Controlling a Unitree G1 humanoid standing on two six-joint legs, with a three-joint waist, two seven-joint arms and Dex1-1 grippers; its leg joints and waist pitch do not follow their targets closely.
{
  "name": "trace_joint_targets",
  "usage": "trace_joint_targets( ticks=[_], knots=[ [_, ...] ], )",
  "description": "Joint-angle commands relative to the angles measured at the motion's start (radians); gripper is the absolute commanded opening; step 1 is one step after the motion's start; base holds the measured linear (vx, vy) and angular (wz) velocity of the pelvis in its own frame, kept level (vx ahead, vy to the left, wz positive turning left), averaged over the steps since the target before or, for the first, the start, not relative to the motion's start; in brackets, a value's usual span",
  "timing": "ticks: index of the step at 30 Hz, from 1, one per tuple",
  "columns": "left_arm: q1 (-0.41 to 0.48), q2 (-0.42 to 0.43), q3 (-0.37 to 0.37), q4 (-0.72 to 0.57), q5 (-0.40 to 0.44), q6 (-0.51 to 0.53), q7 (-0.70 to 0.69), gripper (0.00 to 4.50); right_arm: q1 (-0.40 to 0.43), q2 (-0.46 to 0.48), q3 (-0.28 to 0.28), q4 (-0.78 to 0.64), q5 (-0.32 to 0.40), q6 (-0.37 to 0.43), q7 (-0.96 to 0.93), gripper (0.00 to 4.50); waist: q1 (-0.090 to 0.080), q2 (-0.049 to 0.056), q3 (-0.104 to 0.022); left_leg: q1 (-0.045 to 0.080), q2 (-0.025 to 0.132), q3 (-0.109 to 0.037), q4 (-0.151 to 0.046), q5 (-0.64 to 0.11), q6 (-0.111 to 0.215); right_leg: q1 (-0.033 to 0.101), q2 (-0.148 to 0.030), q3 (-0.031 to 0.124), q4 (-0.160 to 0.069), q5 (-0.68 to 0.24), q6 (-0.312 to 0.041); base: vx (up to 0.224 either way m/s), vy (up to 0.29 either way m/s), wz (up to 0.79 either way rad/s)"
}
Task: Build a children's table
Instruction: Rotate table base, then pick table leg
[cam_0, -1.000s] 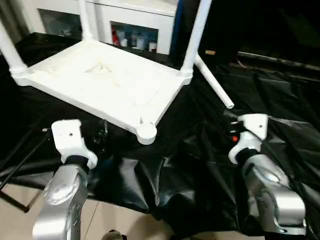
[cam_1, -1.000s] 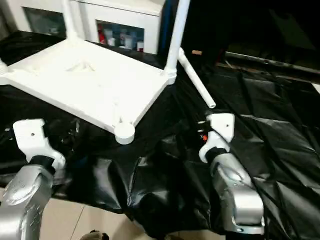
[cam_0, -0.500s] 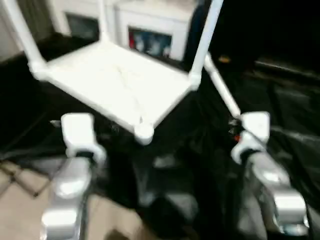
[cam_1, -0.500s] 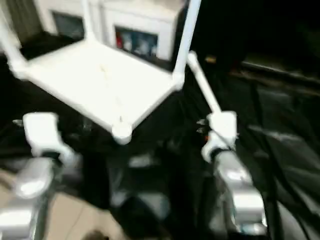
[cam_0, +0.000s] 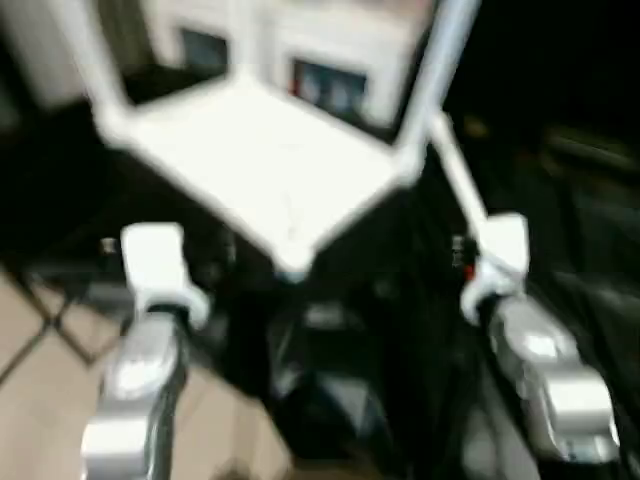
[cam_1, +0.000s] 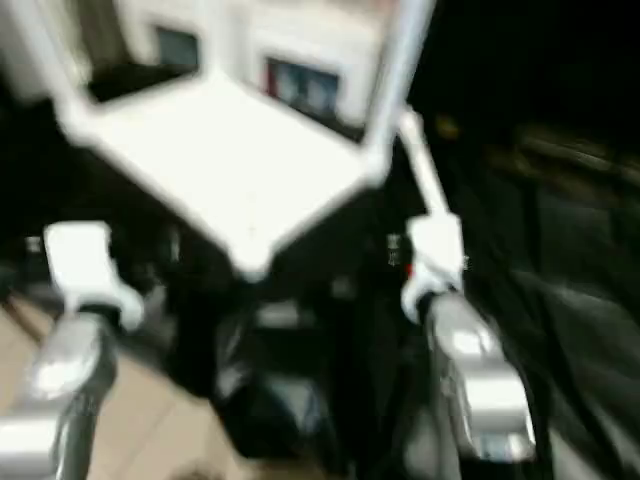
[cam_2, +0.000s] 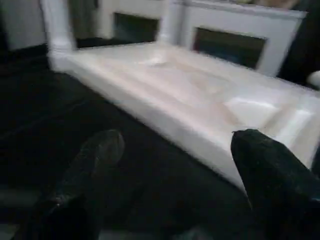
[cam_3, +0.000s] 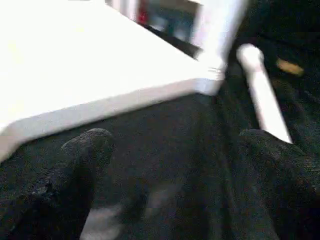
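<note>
Where black sheeting (cam_0: 560, 240) covers the worktop, a cabinet (cam_0: 330, 50) stands behind.

Two silver forearms are extended forward, each ending in a white wrist housing. The left gripper (cam_2: 170, 150) is held with its two black fingers (cam_2: 92, 165) spread wide apart, nothing gripped between them. The right gripper (cam_3: 175, 150) is likewise held wide open and empty, its black fingers (cam_3: 82, 155) well separated.
</note>
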Motion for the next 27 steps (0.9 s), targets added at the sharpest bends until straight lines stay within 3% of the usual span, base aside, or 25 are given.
trace_joint_targets(
  ticks=[1, 2, 3, 4, 5, 6, 7, 8, 9, 10, 11, 12, 13, 14, 15, 16, 17, 19, 20, 21, 22, 24, 25, 26, 27],
  knots=[
    [-0.009, 0.004, 0.001, -0.014, -0.006, 0.009, 0.009, 3.90, -0.019, 0.000, 0.001, 0.018, 0.000, 0.001, 0.004, 4.50, -0.007, -0.006, -0.018, -0.074, 0.052, -0.020, 0.043, -0.041, 0.017, 0.065, -0.289, 0.081, -0.257, -0.866, -0.014, 0.068, 0.070, 0.43],
    [-0.008, 0.002, 0.004, -0.016, -0.009, 0.011, 0.009, 3.90, -0.025, 0.014, -0.019, 0.022, 0.014, 0.002, -0.007, 4.50, -0.003, 0.025, -0.034, -0.004, 0.065, -0.020, -0.015, -0.082, -0.018, 0.043, -0.223, 0.118, -0.242, -0.781, -0.061, 0.098, 0.094, 0.23],
    [-0.007, 0.002, 0.006, -0.018, -0.011, 0.012, 0.009, 3.90, -0.028, 0.019, -0.028, 0.026, 0.019, 0.003, -0.011, 4.50, 0.002, 0.024, -0.038, -0.003, 0.076, -0.002, -0.104, -0.095, -0.014, 0.089, -0.143, 0.064, -0.216, -0.557, -0.136, 0.098, 0.094, 0.23],
    [-0.007, 0.002, 0.006, -0.018, -0.011, 0.012, 0.009, 3.90, -0.029, 0.019, -0.029, 0.026, 0.019, 0.003, -0.012, 4.50, -0.021, 0.037, -0.049, 0.082, 0.120, -0.040, -0.206, -0.131, 0.026, 0.023, -0.031, 0.026, -0.130, -0.293, -0.134, 0.079, 0.095, 0.25],
    [-0.008, 0.001, 0.007, -0.018, -0.010, 0.014, 0.009, 3.90, -0.032, 0.021, -0.034, 0.029, 0.021, 0.004, -0.013, 4.50, -0.060, 0.058, -0.080, 0.186, 0.200, -0.138, -0.235, -0.164, 0.084, -0.078, -0.009, 0.035, 0.013, -0.111, -0.056, 0.127, 0.093, 0.19],
    [-0.008, 0.001, 0.008, -0.018, -0.009, 0.016, 0.010, 3.90, -0.033, 0.020, -0.036, 0.031, 0.022, 0.004, -0.014, 4.50, -0.064, 0.057, -0.092, 0.203, 0.192, -0.147, -0.216, -0.106, 0.127, -0.110, -0.005, 0.041, 0.039, -0.074, -0.004, 0.194, 0.115, 0.16],
    [-0.007, 0.002, 0.005, -0.019, -0.009, 0.015, 0.012, 3.90, -0.034, 0.019, -0.037, 0.034, 0.020, 0.005, -0.018, 4.50, -0.058, 0.055, -0.081, 0.170, 0.161, -0.124, -0.201, 0.024, 0.201, -0.146, -0.007, 0.054, 0.070, -0.022, 0.067, 0.167, 0.062, -0.03],
    [-0.007, 0.002, 0.005, -0.019, -0.009, 0.015, 0.012, 3.90, -0.034, 0.019, -0.037, 0.035, 0.020, 0.005, -0.018, 4.50, -0.066, 0.040, -0.098, 0.177, 0.147, -0.117, -0.175, 0.313, 0.314, -0.196, -0.019, 0.071, 0.070, 0.080, 0.114, 0.131, 0.013, -0.04],
    [-0.005, 0.002, 0.002, -0.021, -0.008, 0.017, 0.014, 3.90, -0.036, 0.023, -0.045, 0.036, 0.021, 0.011, -0.030, 4.50, -0.060, 0.038, -0.090, 0.147, 0.127, -0.084, -0.175, 0.439, 0.348, -0.200, -0.019, 0.076, 0.061, 0.141, 0.124, 0.063, -0.027, -0.04],
    [-0.005, 0.002, 0.000, -0.023, -0.008, 0.018, 0.015, 3.90, -0.038, 0.029, -0.053, 0.037, 0.022, 0.018, -0.043, 4.50, -0.069, -0.007, -0.103, 0.125, 0.071, -0.045, -0.123, 0.628, 0.353, -0.200, -0.061, 0.125, -0.033, 0.359, 0.078, 0.063, -0.027, -0.04],
    [-0.004, 0.001, 0.000, -0.024, -0.008, 0.018, 0.015, 3.90, -0.040, 0.035, -0.062, 0.037, 0.024, 0.029, -0.056, 4.50, -0.060, -0.070, -0.106, 0.045, -0.031, 0.018, -0.103, 0.449, 0.239, -0.101, -0.074, 0.183, -0.093, 0.530, 0.099, 0.000, 0.000, 0.00],
    [-0.003, 0.001, -0.001, -0.024, -0.008, 0.018, 0.014, 3.90, -0.043, 0.036, -0.065, 0.038, 0.023, 0.037, -0.062, 4.50, -0.041, -0.063, -0.106, 0.018, -0.049, 0.015, -0.082, 0.346, 0.197, -0.063, -0.129, 0.231, -0.087, 0.620, 0.031, 0.029, -0.033, 0.20],
    [-0.003, 0.001, -0.002, -0.025, -0.008, 0.018, 0.013, 3.90, -0.048, 0.038, -0.073, 0.041, 0.025, 0.055, -0.070, 4.50, -0.039, -0.073, -0.103, -0.015, -0.007, -0.012, -0.092, 0.240, 0.124, -0.026, -0.159, 0.247, -0.084, 0.863, -0.085, 0.029, -0.033, 0.20],
    [-0.001, 0.001, -0.003, -0.026, -0.009, 0.017, 0.011, 3.90, -0.056, 0.040, -0.083, 0.047, 0.033, 0.077, -0.074, 4.50, -0.041, -0.062, -0.106, -0.013, -0.006, -0.004, -0.123, 0.230, 0.066, -0.025, -0.105, 0.210, -0.070, 0.969, -0.143, 0.000, 0.000, 0.00],
    [0.000, 0.004, -0.006, -0.027, -0.013, 0.015, 0.004, 3.90, -0.072, 0.039, -0.102, 0.065, 0.043, 0.100, -0.071, 4.50, -0.047, -0.053, -0.104, -0.016, -0.007, -0.001, -0.135, 0.236, 0.049, -0.024, -0.080, 0.198, -0.067, 0.938, -0.160, 0.000, 0.000, 0.00],
    [0.000, 0.004, -0.006, -0.026, -0.013, 0.015, 0.004, 3.90, -0.073, 0.039, -0.103, 0.066, 0.044, 0.100, -0.070, 4.50, -0.059, -0.025, -0.100, -0.005, 0.016, -0.006, -0.155, 0.239, 0.040, -0.040, -0.056, 0.174, -0.067, 0.745, -0.199, 0.000, 0.000, 0.00],
    [0.000, 0.005, -0.006, -0.025, -0.014, 0.015, 0.002, 3.90, -0.077, 0.038, -0.106, 0.072, 0.046, 0.098, -0.068, 4.50, -0.067, -0.011, -0.096, 0.017, 0.038, -0.006, -0.161, 0.213, 0.046, -0.068, -0.043, 0.157, -0.081, 0.486, -0.235, 0.000, 0.000, 0.00],
    [-0.004, 0.015, -0.011, -0.020, -0.022, 0.023, -0.016, 3.90, -0.105, 0.001, -0.105, 0.113, 0.031, 0.072, -0.050, 4.50, -0.073, -0.008, -0.088, 0.030, 0.049, -0.001, -0.167, 0.141, 0.066, -0.085, -0.044, 0.148, -0.095, 0.290, -0.249, -0.028, -0.003, 0.05],
    [-0.005, 0.019, -0.013, -0.019, -0.020, 0.024, -0.019, 3.90, -0.111, -0.003, -0.107, 0.122, 0.031, 0.070, -0.049, 4.50, -0.079, -0.013, -0.065, 0.026, 0.063, 0.010, -0.182, -0.099, 0.056, -0.090, -0.052, 0.149, -0.126, -0.010, -0.217, -0.118, -0.006, 0.13],
    [-0.007, 0.023, -0.015, -0.016, -0.018, 0.026, -0.022, 3.90, -0.120, -0.007, -0.110, 0.135, 0.031, 0.068, -0.048, 4.50, -0.075, -0.004, -0.059, 0.031, 0.064, 0.015, -0.186, -0.192, 0.032, -0.096, -0.054, 0.149, -0.137, -0.122, -0.190, -0.144, -0.014, 0.22],
    [-0.011, 0.037, -0.020, -0.003, -0.008, 0.025, -0.028, 3.90, -0.169, -0.031, -0.119, 0.216, 0.025, 0.047, -0.049, 4.50, -0.075, 0.004, -0.056, 0.048, 0.063, 0.021, -0.184, -0.303, -0.019, -0.112, -0.057, 0.150, -0.151, -0.277, -0.137, -0.099, -0.014, 0.15],
    [-0.018, 0.051, -0.022, 0.012, -0.006, 0.025, -0.040, 3.90, -0.241, -0.059, -0.133, 0.346, 0.015, 0.012, -0.057, 4.50, -0.089, -0.003, -0.053, 0.036, 0.057, 0.018, -0.191, -0.357, -0.055, -0.108, -0.051, 0.144, -0.155, -0.344, -0.083, -0.090, -0.007, 0.05],
    [-0.019, 0.052, -0.022, 0.014, -0.006, 0.025, -0.041, 3.90, -0.251, -0.063, -0.135, 0.364, 0.013, 0.007, -0.058, 4.50, -0.086, 0.001, -0.054, 0.040, 0.052, 0.023, -0.187, -0.348, -0.060, -0.117, -0.052, 0.147, -0.162, -0.367, -0.059, -0.099, -0.007, 0.03],
    [-0.027, 0.066, -0.030, 0.022, -0.007, 0.026, -0.059, 3.90, -0.314, -0.086, -0.143, 0.482, 0.004, -0.039, -0.059, 4.50, -0.080, 0.014, -0.052, 0.034, 0.050, 0.021, -0.186, -0.325, -0.057, -0.115, -0.060, 0.149, -0.162, -0.381, -0.049, -0.085, -0.022, 0.04],
    [-0.030, 0.072, -0.035, 0.024, -0.008, 0.028, -0.066, 3.90, -0.339, -0.094, -0.146, 0.529, 0.002, -0.055, -0.057, 4.50, -0.087, 0.010, -0.050, 0.028, 0.046, 0.022, -0.185, -0.322, -0.055, -0.116, -0.055, 0.147, -0.166, -0.393, -0.046, -0.083, -0.025, -0.02]
  ],
)
